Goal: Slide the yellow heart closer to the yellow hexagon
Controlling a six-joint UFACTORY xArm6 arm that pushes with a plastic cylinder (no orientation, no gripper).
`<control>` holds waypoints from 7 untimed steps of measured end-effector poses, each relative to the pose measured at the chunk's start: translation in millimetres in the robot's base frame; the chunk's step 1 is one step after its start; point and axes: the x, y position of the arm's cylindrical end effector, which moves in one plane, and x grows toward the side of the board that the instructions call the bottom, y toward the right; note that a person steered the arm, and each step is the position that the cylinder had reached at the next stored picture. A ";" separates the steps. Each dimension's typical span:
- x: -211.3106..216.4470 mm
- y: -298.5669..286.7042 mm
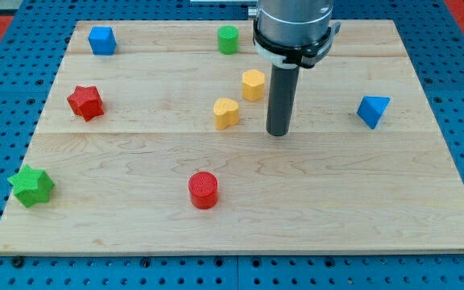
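Note:
The yellow heart (225,113) lies near the middle of the wooden board. The yellow hexagon (253,84) stands just above and to its right, a small gap between them. My tip (278,133) rests on the board to the right of the heart and below the hexagon, touching neither. The dark rod rises from it to the arm's grey body at the view's top.
A green cylinder (228,39) and a blue cube (101,40) sit near the top edge. A red star (85,102) is at the left, a green star (31,186) at the lower left, a red cylinder (204,190) below the middle, a blue triangle (372,110) at the right.

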 end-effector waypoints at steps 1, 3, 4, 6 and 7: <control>-5.3 10.3; -3.5 -22.2; -5.8 -29.5; -6.3 -93.5; -54.0 -30.3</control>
